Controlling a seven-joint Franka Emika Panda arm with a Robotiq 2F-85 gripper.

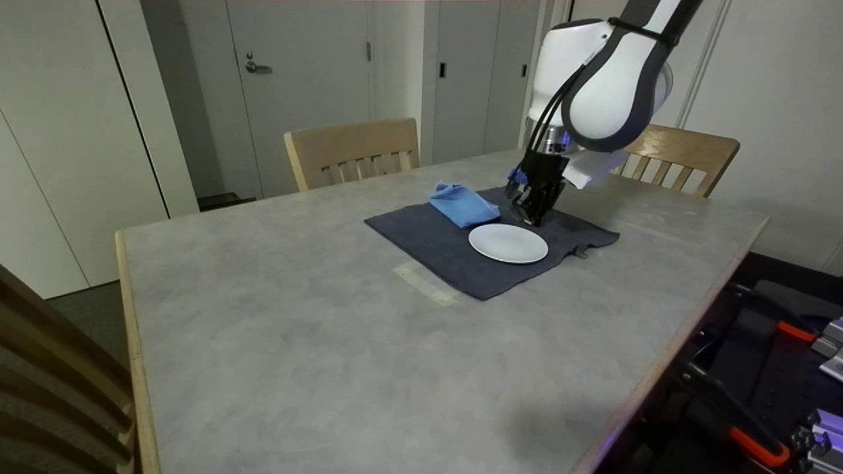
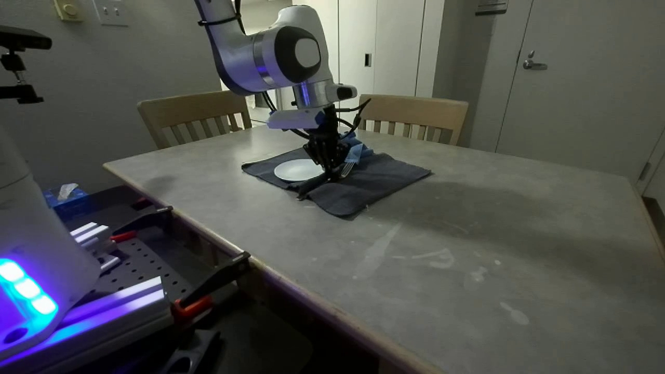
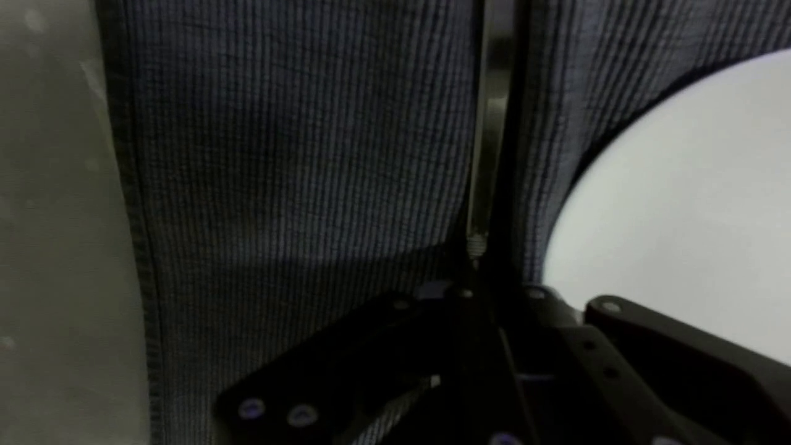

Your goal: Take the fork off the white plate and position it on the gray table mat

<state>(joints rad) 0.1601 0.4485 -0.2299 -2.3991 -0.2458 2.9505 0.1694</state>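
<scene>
I expect the fork [image 3: 489, 142] to be light, stiff and slick, with nothing fragile about it; I'd pinch it across the narrow neck, careful not to gather the soft gray mat [image 3: 296, 154] along with it. It lies on that mat, just beside the white plate [image 3: 680, 216] and off it. In my wrist view the handle runs straight out from the end effector [image 3: 491, 292], and in an exterior view the tines [image 2: 347, 169] show just beside it. The neck is hidden there, so I can't make out whether I'm clenched on the metal or merely straddling it
</scene>
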